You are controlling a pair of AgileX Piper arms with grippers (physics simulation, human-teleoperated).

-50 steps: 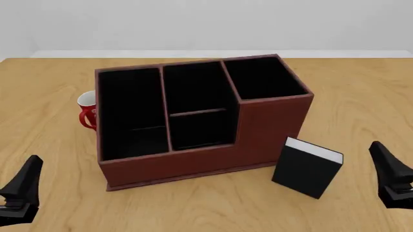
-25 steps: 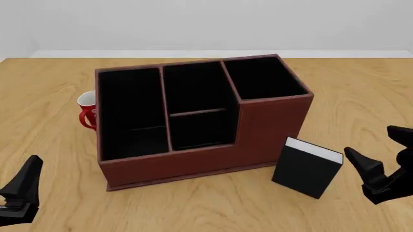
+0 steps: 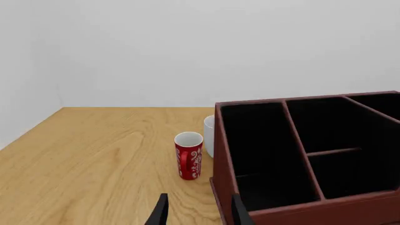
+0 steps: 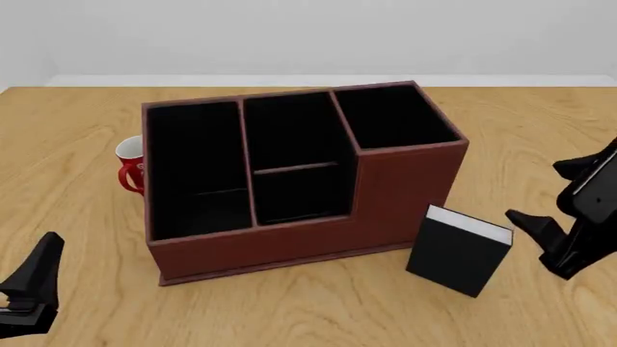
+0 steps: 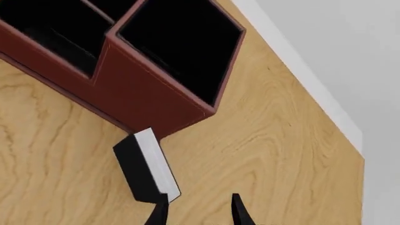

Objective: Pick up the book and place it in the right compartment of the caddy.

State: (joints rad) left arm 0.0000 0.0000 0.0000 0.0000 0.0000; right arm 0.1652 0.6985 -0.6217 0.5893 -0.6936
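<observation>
Two grippers show, and neither has hold of anything. The right gripper (image 4: pixel 542 196) hangs over the table (image 4: pixel 77 144) at the right edge of the front view, tilted, its two black fingers spread wide with empty air between them; the nearer fingertip (image 4: pixel 525 220) sits just to the right of the book (image 4: pixel 457 249) without touching it. In the right wrist view the same two fingertips (image 5: pixel 159 211) stand apart, with the book's white page edge showing just beyond them. The left gripper (image 4: pixel 31 278) rests low at the near left corner, well apart from everything; its left wrist view shows two thin fingers (image 3: pixel 157 213) parted, nothing between them, pointing past the near left corner of the caddy (image 3: pixel 231 183).

Book: black cover, white page edges on top, standing upright on the table just in front of the caddy's right end, close to the tall front wall and slightly angled to it. I cannot tell whether it touches the caddy's base.

Caddy (image 4: pixel 289 246): reddish-brown outside, black inside, set a little askew on the table. Its right compartment (image 4: pixel 395 116) is the tallest section, at the far right, and holds nothing visible. The middle section has a shelf across it; the left section is long and narrow.

Behind the caddy's left wall stands a red-and-white mug (image 4: pixel 130 165). The left wrist view shows it (image 3: pixel 188 154) beside the caddy, with a second white cup (image 3: pixel 209 136) partly hidden behind the caddy's corner.
</observation>
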